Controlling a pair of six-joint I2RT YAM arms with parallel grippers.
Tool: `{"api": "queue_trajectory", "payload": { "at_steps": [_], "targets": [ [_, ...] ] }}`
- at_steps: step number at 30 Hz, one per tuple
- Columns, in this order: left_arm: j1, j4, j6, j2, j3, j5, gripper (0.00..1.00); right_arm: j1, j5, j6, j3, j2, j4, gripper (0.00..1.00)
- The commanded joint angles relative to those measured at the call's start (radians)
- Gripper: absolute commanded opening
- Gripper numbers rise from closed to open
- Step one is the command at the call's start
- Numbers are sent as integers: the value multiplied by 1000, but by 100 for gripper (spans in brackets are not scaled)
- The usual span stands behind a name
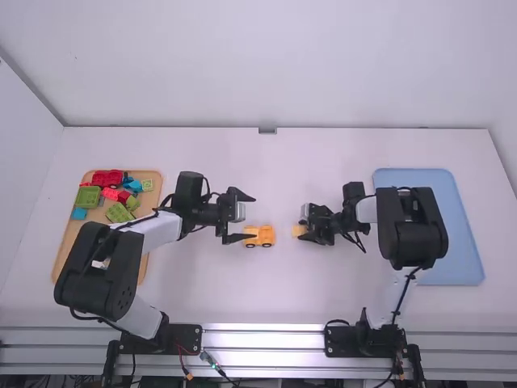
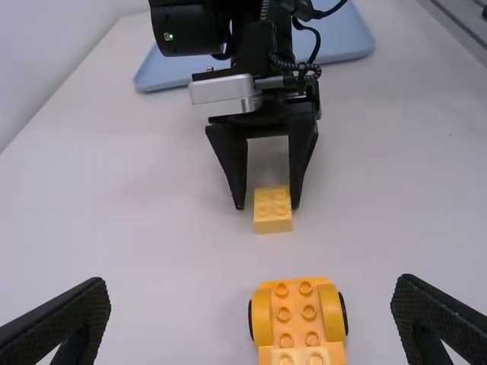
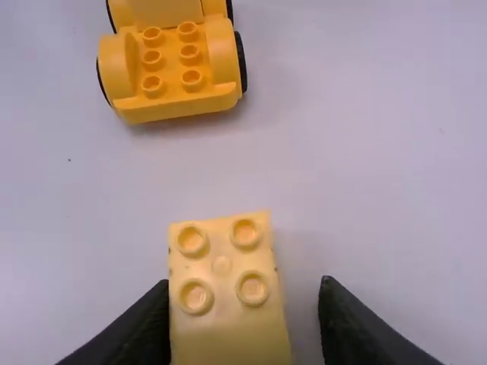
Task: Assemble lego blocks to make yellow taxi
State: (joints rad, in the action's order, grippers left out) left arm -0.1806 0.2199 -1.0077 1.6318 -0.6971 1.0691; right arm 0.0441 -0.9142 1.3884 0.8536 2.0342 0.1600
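Both stood spread: left gripper (image 1: 255, 217) by the car (image 2: 297, 319), right gripper (image 2: 267, 207) astride the block (image 3: 228, 334) at its three o'clock, presumably for stacking.

A table (image 1: 323, 153) with a tray at either side. The left tray (image 1: 152, 199) holds a heap of blocks (image 1: 107, 179) towards its far end; the left arm (image 1: 159, 229) crosses over it. Near the middle stands a car (image 1: 266, 235). Just to its right, apart from it, a block (image 1: 299, 230) lies between the right gripper's (image 1: 304, 225) fingers. Farther right is the right tray (image 1: 460, 263), partly under the right arm (image 1: 412, 222).
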Motion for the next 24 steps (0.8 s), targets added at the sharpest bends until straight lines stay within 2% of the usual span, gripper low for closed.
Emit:
{"api": "queue_trajectory", "payload": {
  "at_steps": [1, 3, 5, 11, 17, 19, 24],
  "targets": [
    [3, -4, -3, 5, 6, 14, 99, 3, 17, 2, 3, 8, 9, 37],
    [-4, -5, -3, 5, 7, 15, 99, 9, 17, 4, 3, 8, 12, 27],
    [-5, -2, -3, 5, 10, 15, 99, 11, 17, -2, 5, 8, 13, 22],
    [-7, 1, -16, 15, 39, 11, 99, 9, -50, -5, 5, -3, 16, 21],
    [-7, 53, 8, 129, 37, 16, 99, 13, -77, -5, 4, -113, 100, 17],
    [-7, 105, 55, 203, 26, 24, 99, 34, -45, -5, 3, -184, 140, 21],
    [-6, 122, 64, 278, 17, 58, 99, 90, 3, -57, 3, -265, 146, 20]
  ]
}}
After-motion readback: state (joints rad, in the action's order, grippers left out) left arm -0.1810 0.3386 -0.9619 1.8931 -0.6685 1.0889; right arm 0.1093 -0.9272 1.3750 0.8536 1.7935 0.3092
